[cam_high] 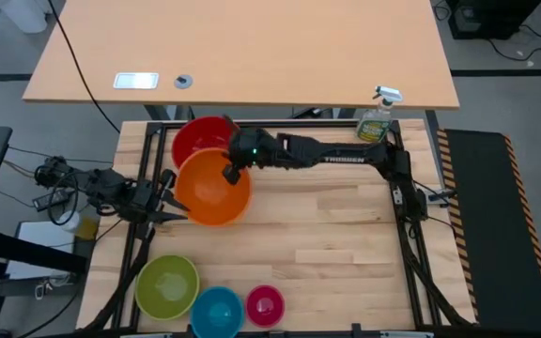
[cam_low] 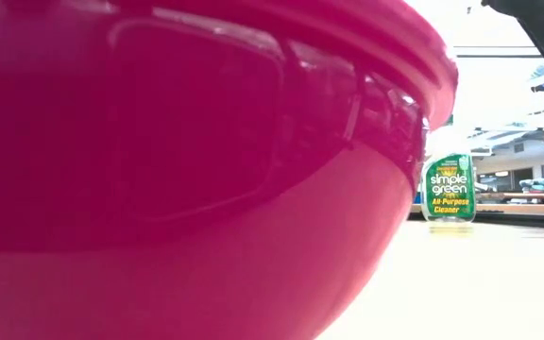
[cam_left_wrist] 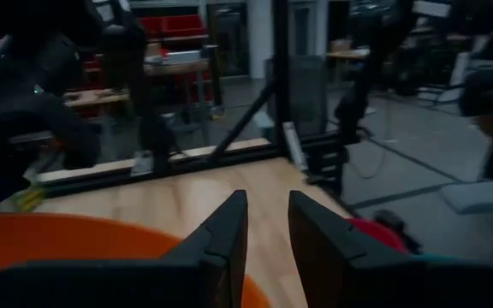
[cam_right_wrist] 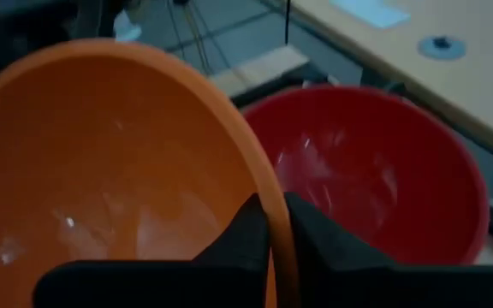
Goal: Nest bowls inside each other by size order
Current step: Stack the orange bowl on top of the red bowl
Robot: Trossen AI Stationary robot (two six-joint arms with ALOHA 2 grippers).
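The orange bowl (cam_high: 212, 190) is held beside the red bowl (cam_high: 201, 137) at the far left, and its far rim overlaps the red bowl's near rim. My right gripper (cam_high: 232, 173) is shut on the orange bowl's rim. My left gripper (cam_high: 169, 199) is open and empty just left of the orange bowl, whose rim shows in the left wrist view (cam_left_wrist: 75, 235). The yellow-green bowl (cam_high: 167, 286), the blue bowl (cam_high: 217, 311) and the magenta-pink bowl (cam_high: 265, 304) stand upright in a row at the near edge. The magenta-pink bowl (cam_low: 178, 179) fills the low view. My right gripper pinches the orange bowl's rim (cam_right_wrist: 274, 224) on its far right side, with one finger (cam_right_wrist: 242, 231) inside the bowl and the other outside. The fingers slant down from the table's far right. The bowl is open side up and clear of the table.
A green spray bottle (cam_high: 376, 120) stands at the far right corner and also shows in the low view (cam_low: 449, 187). Bare wood lies in the middle and right of the table (cam_high: 336, 225). A larger desk (cam_high: 252, 47) stands behind the table.
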